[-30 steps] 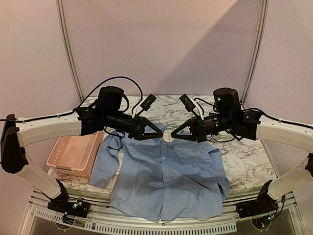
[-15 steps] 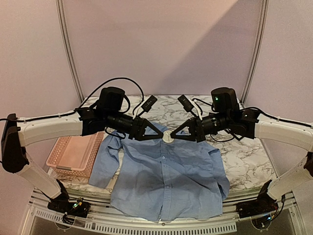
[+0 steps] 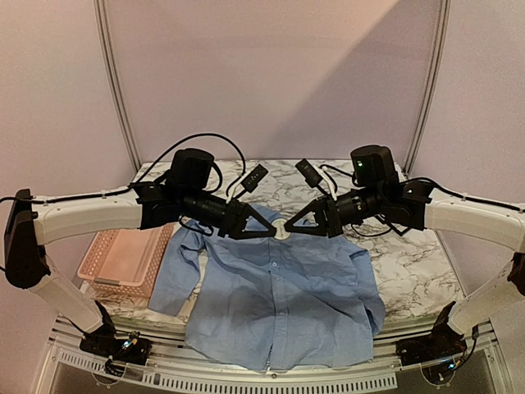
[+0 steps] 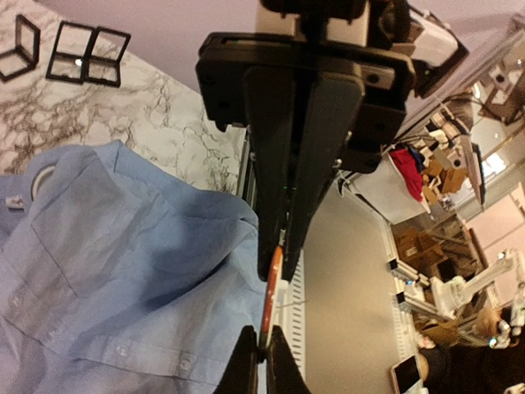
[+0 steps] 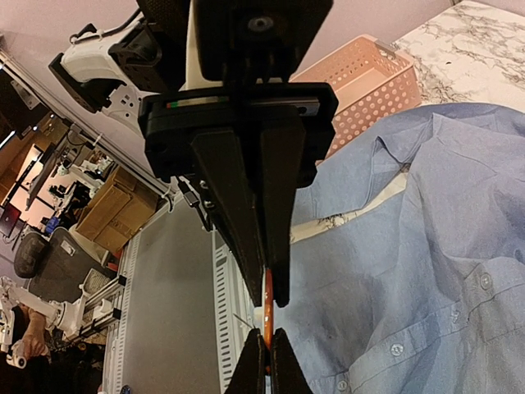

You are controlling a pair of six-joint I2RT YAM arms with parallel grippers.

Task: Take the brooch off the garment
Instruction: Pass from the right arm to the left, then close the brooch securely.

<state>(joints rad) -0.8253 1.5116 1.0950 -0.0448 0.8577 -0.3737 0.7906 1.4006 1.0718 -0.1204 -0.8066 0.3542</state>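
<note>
The garment (image 3: 279, 295), a light blue buttoned shirt, lies spread on the marble table, collar at the back. Over the collar hangs the brooch (image 3: 281, 229), a small round disc that looks white from above. My left gripper (image 3: 270, 231) and right gripper (image 3: 293, 229) meet at it from opposite sides, each shut on one rim. The wrist views show the brooch (image 4: 273, 287) (image 5: 267, 297) edge-on and orange between my left gripper (image 4: 263, 355) and my right gripper (image 5: 267, 361). A thin pin sticks out of it away from the shirt (image 4: 123, 271) (image 5: 426, 246). Whether it touches the fabric I cannot tell.
A pink plastic basket (image 3: 123, 258) (image 5: 361, 82) stands on the table's left side, beside the shirt's sleeve. Small black square frames (image 4: 86, 53) lie on the marble table (image 3: 410, 263) beyond the collar. The shirt's hem hangs over the near edge.
My left gripper has moved a little to the right and shut onto the brooch's left rim. The right gripper has kept its grip and shifted slightly left.
</note>
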